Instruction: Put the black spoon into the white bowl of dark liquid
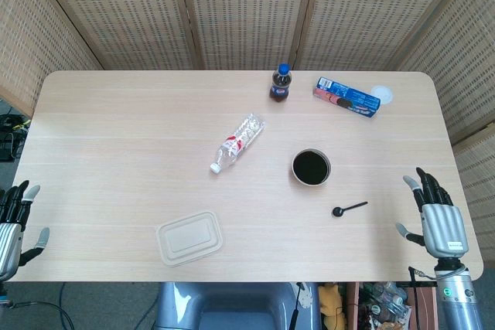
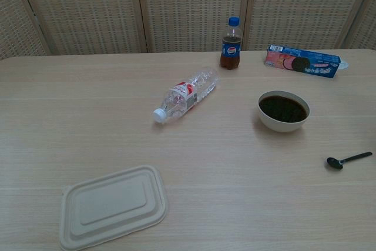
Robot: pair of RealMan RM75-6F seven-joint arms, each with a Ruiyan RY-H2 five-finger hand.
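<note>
My right hand (image 1: 438,218) hovers off the desk's (image 1: 116,137) right edge, fingers spread, empty (black spoon (image 1: 349,209) nearby). My left hand (image 1: 14,222) waits likewise at the left edge.

Black spoon (image 1: 349,209) lies flat on the table near the upright, dark-filled white bowl (image 1: 311,168)

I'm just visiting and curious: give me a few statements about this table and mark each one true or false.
1. The black spoon lies on the table, outside the white bowl. True.
2. The right hand holds the spoon. False: it holds nothing, fingers apart, at the table's edge.
3. The clear water bottle stands upright. False: it lies on its side.
4. The cola bottle stands upright with its blue cap on. True.
5. The left hand touches the lidded container. False: it is far off.
</note>
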